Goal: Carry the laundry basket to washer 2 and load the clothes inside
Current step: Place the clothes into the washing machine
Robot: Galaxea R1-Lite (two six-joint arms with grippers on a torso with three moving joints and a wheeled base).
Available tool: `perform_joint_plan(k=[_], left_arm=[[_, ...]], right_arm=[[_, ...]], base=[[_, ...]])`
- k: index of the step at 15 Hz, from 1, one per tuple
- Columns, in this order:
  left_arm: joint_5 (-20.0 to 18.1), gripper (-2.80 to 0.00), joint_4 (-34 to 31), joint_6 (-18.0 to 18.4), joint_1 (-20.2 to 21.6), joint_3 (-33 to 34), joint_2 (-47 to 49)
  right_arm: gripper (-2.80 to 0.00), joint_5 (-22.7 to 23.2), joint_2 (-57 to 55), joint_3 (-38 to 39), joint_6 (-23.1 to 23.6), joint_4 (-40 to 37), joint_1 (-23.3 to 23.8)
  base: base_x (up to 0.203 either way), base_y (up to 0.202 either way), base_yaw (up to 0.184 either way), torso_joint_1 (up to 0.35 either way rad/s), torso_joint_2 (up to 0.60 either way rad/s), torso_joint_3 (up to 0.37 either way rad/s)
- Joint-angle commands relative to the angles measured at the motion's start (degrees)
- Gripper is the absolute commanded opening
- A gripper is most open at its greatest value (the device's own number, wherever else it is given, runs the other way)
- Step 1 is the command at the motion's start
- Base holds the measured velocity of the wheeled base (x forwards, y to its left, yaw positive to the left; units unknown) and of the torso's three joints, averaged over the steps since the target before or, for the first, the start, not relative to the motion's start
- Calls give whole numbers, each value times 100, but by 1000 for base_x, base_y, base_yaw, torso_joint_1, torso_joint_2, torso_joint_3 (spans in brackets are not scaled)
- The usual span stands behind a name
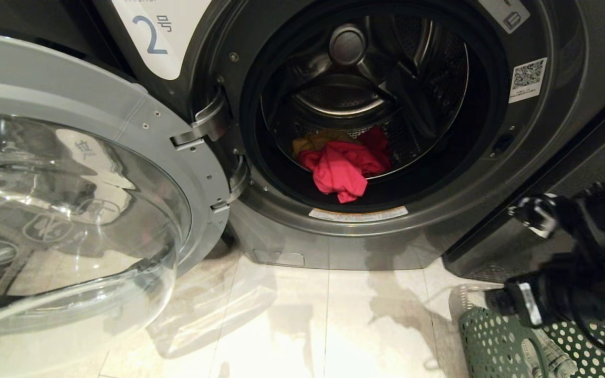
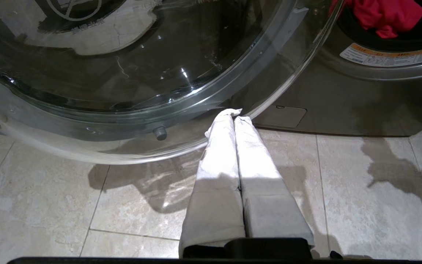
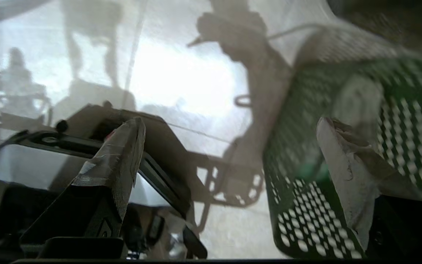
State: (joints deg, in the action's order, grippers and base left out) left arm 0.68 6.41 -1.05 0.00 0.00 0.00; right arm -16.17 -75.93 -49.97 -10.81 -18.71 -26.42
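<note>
Your right gripper (image 3: 229,146) hangs beside the basket (image 1: 497,336), fingers spread wide and holding nothing. The basket sits on the floor (image 1: 302,325) right of the washer (image 1: 334,241). Pink (image 1: 342,168) and yellow (image 1: 313,142) clothes already lie low in the drum. A grey piece (image 1: 549,352) seems to remain in the basket: soft, light, likely to drape, so pinch a bunched fold. Mind the basket's stiff rim and the open door (image 1: 97,173) left of the washer; the floor between them gives room. Your left gripper (image 2: 233,113) is closed, empty, by the door.
</note>
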Motion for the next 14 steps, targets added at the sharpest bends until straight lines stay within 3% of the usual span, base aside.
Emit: perform_joint_plan(k=[1, 4, 7, 10, 14], left_arm=[[2, -280, 9, -9, 0, 229, 0], [2, -280, 8, -9, 0, 229, 0], [2, -280, 9, -1, 2, 229, 0], [2, -280, 8, -2, 0, 229, 0], [2, -280, 0, -9, 0, 229, 0]], right_arm=[[0, -136, 795, 314, -218, -466, 1043], [0, -129, 647, 318, -436, -800, 2887], [0, 144, -404, -75, -516, -900, 4152], [0, 409, -1637, -455, -529, -772, 5023], [0, 912, -3526, -902, -372, -7, 5631]], base=[[0, 0, 0, 0, 0, 0], [0, 0, 0, 0, 0, 0], [0, 0, 0, 0, 0, 0], [0, 0, 0, 0, 0, 0], [0, 0, 0, 0, 0, 0]])
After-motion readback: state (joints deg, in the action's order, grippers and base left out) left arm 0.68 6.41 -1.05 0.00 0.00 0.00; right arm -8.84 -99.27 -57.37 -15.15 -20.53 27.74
